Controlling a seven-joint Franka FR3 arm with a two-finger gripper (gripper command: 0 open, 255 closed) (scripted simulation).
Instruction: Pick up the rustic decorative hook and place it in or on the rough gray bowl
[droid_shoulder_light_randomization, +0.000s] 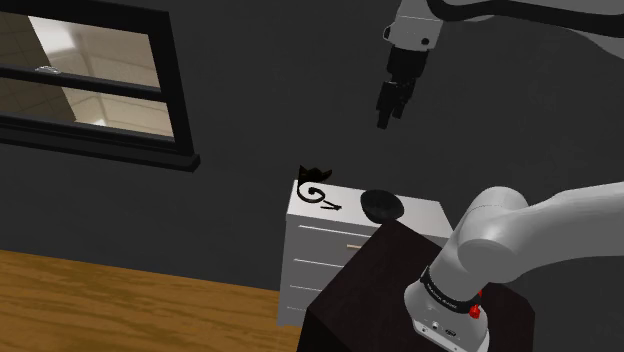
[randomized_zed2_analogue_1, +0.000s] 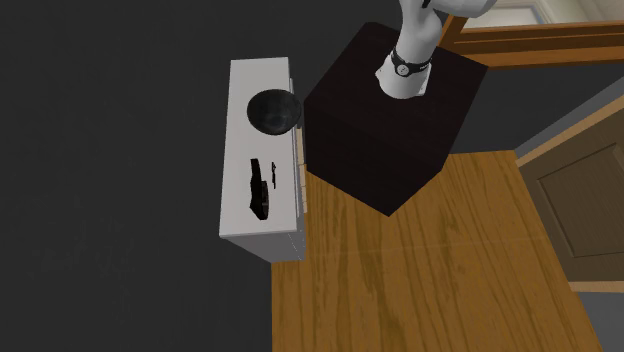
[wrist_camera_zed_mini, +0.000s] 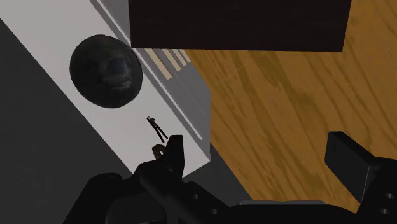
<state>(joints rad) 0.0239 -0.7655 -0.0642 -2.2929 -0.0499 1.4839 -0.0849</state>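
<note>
Gripper (droid_shoulder_light_randomization: 386, 116) hangs high, jaws spread, empty.
Black hook (droid_shoulder_light_randomization: 317, 191) and dark bowl (droid_shoulder_light_randomization: 382, 204) lie toward opposite ends of the white dresser (droid_shoulder_light_randomization: 330, 238).

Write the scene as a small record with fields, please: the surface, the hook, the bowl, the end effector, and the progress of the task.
surface: white cabinet with drawers, beside the dark box stand
hook: black curled decorative hook, lying on the cabinet top, apart from the bowl
bowl: dark round bowl, on the same top, at the end nearer the stand
end effector: black two-finger end effector, open, holding nothing, high above the cabinet
progress: hook not yet grasped
</note>
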